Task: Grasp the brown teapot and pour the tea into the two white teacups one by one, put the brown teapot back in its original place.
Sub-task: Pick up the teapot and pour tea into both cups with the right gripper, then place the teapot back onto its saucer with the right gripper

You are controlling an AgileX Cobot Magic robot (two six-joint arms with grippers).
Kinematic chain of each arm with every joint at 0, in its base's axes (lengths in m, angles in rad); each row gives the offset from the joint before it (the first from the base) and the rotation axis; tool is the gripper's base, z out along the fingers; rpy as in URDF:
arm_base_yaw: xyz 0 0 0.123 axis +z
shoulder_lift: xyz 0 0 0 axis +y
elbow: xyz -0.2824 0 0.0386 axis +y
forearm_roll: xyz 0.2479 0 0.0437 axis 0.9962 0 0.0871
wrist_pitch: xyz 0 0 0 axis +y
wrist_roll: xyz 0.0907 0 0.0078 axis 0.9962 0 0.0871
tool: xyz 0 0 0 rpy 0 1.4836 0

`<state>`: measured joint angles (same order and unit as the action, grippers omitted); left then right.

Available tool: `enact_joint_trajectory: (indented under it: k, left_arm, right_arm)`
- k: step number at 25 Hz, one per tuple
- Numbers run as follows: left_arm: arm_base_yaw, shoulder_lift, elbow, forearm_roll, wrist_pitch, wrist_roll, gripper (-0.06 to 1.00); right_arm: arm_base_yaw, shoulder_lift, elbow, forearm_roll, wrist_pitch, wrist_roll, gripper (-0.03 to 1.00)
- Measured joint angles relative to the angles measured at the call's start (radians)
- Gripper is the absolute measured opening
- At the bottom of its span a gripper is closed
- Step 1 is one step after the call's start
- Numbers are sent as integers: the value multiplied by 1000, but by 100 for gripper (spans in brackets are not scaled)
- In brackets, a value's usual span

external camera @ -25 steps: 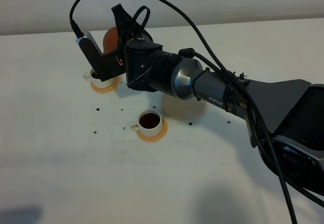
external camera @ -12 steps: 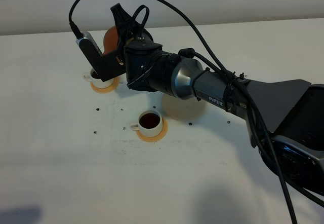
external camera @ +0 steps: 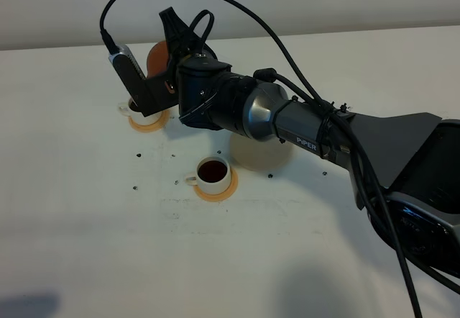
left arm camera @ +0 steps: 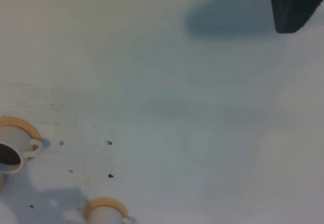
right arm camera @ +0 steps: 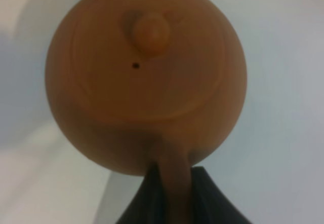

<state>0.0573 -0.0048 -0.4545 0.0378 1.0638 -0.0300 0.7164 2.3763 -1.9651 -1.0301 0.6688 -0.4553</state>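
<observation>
My right gripper (external camera: 171, 79) is shut on the loop handle of the brown teapot (external camera: 154, 57) and holds it in the air above the far white teacup (external camera: 134, 108). That cup is largely hidden behind the wrist. The right wrist view shows the teapot (right arm camera: 147, 77) from its lid side, with the handle clamped between the fingers (right arm camera: 171, 188). The near white teacup (external camera: 212, 173) holds dark tea. The pale cream disc (external camera: 272, 156) lies partly under the arm. Both cups show in the left wrist view, one with dark tea (left arm camera: 12, 149) and one at the frame's edge (left arm camera: 104, 214). The left gripper is out of view.
Each cup stands on a small orange coaster (external camera: 219, 192). Small dark specks (external camera: 136, 157) dot the white table (external camera: 86, 246). The right arm (external camera: 309, 127) and its cables stretch across the middle from the right. A dark block (left arm camera: 296, 3) sits in one corner of the left wrist view.
</observation>
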Motion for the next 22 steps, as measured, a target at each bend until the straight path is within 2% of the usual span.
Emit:
enact_joint_trajectory:
  k: [4,13,17,22]
  left_arm:
    - [0,0,0,0,0,0,35]
    - [0,0,0,0,0,0,35]
    - [0,0,0,0,0,0,35]
    - [0,0,0,0,0,0,35]
  right_arm:
    - [0,0,0,53,2,52,9]
    - [-4,-3,0,158,32,275,9]
    - [-32,-28,0,316,46,290,9]
    - [-95,-64,-33,580,85,285,9]
